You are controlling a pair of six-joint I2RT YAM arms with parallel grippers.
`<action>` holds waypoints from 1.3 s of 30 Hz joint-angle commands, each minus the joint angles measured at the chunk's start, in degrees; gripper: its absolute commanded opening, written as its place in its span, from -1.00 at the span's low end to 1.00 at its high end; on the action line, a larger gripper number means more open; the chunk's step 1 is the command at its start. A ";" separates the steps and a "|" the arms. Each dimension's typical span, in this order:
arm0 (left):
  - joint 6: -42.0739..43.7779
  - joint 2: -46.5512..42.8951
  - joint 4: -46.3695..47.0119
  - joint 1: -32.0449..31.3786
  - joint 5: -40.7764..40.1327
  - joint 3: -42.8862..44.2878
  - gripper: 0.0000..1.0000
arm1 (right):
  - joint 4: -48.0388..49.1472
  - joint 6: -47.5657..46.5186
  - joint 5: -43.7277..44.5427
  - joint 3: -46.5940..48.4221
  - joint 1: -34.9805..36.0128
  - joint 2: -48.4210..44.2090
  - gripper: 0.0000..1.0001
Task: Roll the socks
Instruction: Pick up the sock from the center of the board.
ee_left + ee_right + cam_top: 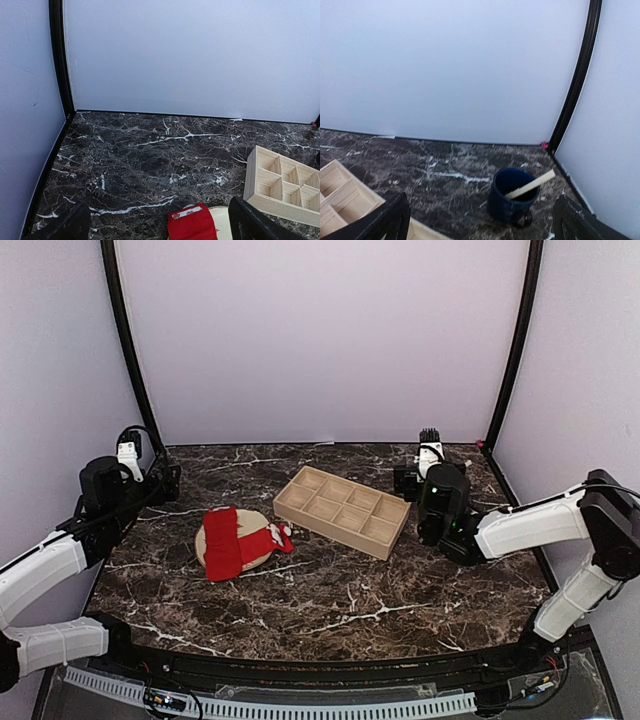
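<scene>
**Socks on plate, both arms moving, nothing gripped**

The small red fabric socks [235, 540] lie on a round beige plate [253, 519], left of centre on the dark marble-pattern table [330, 610]. One is a flat red strip on the plate's left half, with its long axis running roughly near-to-far. The other, which has white markings, lies beside it and points right, toward the pale wooden compartment tray [345, 510]. Neither is rolled yet.

The left gripper [159, 207] is at the table's left edge with its jaws spread wide and nothing between them. In its wrist view, one red sock end shows at the bottom edge between the fingers, slightly right of middle, so the socks are near, ahead and below.

The right gripper [482, 222] also has its jaws wide apart and holds nothing. It is beyond the tray, well apart from the socks, facing a dark blue mug [512, 200] with a wooden stick in it.

The left arm is clearly nearer. The likely first move is for it to drop to a short end of the strip and close across the sock's width.
</scene>
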 commanded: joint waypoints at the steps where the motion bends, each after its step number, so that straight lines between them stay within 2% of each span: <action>1: -1.77 0.09 -4.65 -1.43 0.81 3.13 0.98 | 9.90 -14.15 8.53 8.26 2.74 5.61 0.99; 5: -3.72 4.41 -7.93 -2.00 2.89 6.68 0.98 | 5.45 -15.43 5.72 14.01 5.58 8.48 0.82; 12: -11.72 18.69 -16.30 -2.23 5.52 16.82 0.97 | -15.03 0.43 -2.25 17.22 10.66 5.48 0.47; 14: -14.27 22.31 -18.00 -2.18 6.13 18.88 0.93 | -19.33 4.02 -3.09 17.96 11.99 5.23 0.43; 18: -17.96 29.26 -21.56 -2.09 7.65 23.28 0.82 | -25.61 7.35 -2.25 20.04 14.96 6.50 0.43; 21: -20.50 33.75 -23.28 -1.30 9.05 25.07 0.77 | -26.79 8.13 -0.84 20.45 17.52 7.29 0.43; 29: -27.28 40.57 -16.96 6.66 22.50 22.85 0.61 | -31.00 14.32 -2.19 22.26 20.69 9.02 0.43; 39: -28.13 48.48 -13.69 7.54 32.48 24.41 0.50 | -33.72 15.73 -2.25 25.09 22.50 13.04 0.45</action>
